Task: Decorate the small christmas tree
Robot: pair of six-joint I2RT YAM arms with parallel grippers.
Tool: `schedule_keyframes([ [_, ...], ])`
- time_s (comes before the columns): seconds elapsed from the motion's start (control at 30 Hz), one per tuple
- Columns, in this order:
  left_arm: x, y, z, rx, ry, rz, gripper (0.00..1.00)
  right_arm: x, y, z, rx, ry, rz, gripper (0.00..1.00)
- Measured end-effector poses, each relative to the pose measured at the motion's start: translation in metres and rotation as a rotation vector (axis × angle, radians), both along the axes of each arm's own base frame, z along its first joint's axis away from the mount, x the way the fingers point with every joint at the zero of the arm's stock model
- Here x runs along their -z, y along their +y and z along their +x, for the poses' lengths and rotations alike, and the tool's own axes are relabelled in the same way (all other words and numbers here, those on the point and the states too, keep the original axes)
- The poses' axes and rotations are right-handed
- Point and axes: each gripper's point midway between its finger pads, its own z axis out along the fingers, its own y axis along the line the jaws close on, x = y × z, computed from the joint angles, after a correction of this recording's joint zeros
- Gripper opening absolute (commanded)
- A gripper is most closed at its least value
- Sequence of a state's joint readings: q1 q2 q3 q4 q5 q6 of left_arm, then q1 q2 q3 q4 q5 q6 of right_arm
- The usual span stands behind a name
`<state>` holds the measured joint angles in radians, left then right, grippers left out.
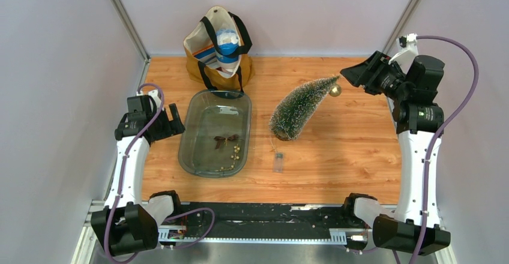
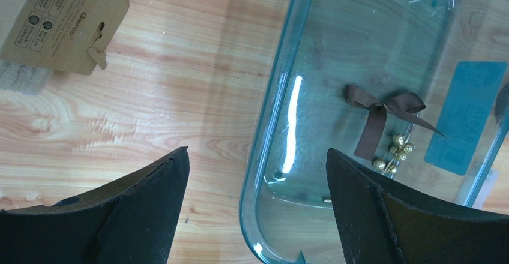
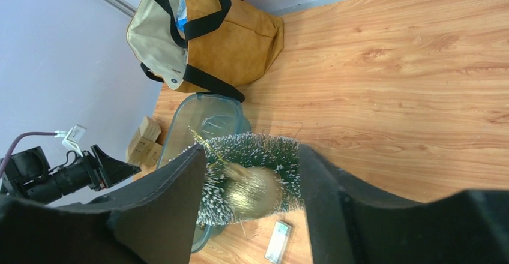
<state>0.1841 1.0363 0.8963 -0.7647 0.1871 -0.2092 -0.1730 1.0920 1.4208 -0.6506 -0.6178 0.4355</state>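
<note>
The small christmas tree (image 1: 298,109), bristly green with white tips, has its base beside the clear tray (image 1: 186,138) and its tip pointing back right. A gold bauble (image 1: 335,90) hangs at that tip. My right gripper (image 1: 351,78) is just beyond the tip. In the right wrist view the bauble (image 3: 255,192) sits between my fingers in front of the tree (image 3: 264,150), with a gap on each side, so that gripper (image 3: 251,150) is open. My left gripper (image 2: 258,153) stands wide open over the tray's near left rim (image 2: 264,138), holding nothing.
In the tray lie a brown ribbon bow (image 2: 378,111) and small gold beads (image 2: 396,150). A small clear box (image 1: 278,162) on a thin wire lies in front of the tree. A tan bag (image 1: 219,48) stands at the back. A cardboard tag (image 2: 60,24) lies left of the tray.
</note>
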Motion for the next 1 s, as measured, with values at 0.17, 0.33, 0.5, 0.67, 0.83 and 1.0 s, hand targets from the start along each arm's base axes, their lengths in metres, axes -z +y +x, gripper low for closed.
schedule_keyframes([
  [0.17,0.000,-0.001,0.000,0.005,-0.001,-0.007,0.91,-0.002,-0.002,-0.001,0.011,-0.009,-0.007,0.63],
  [0.33,0.000,-0.002,0.000,0.008,-0.002,-0.011,0.91,-0.003,-0.008,-0.001,0.041,-0.017,-0.017,0.67],
  [0.5,0.000,-0.002,0.000,0.009,-0.002,-0.011,0.91,-0.005,-0.014,-0.002,0.078,-0.028,-0.038,0.70],
  [0.67,0.000,-0.002,0.000,0.008,-0.002,-0.011,0.91,-0.007,-0.023,-0.012,0.142,-0.036,-0.072,0.72],
  [0.83,0.000,-0.002,0.000,0.010,-0.001,-0.011,0.91,-0.014,-0.033,-0.034,0.230,-0.079,-0.108,0.72],
  [1.0,0.001,-0.003,0.000,0.013,0.005,-0.011,0.91,0.002,-0.039,-0.068,0.305,-0.097,-0.122,0.72],
])
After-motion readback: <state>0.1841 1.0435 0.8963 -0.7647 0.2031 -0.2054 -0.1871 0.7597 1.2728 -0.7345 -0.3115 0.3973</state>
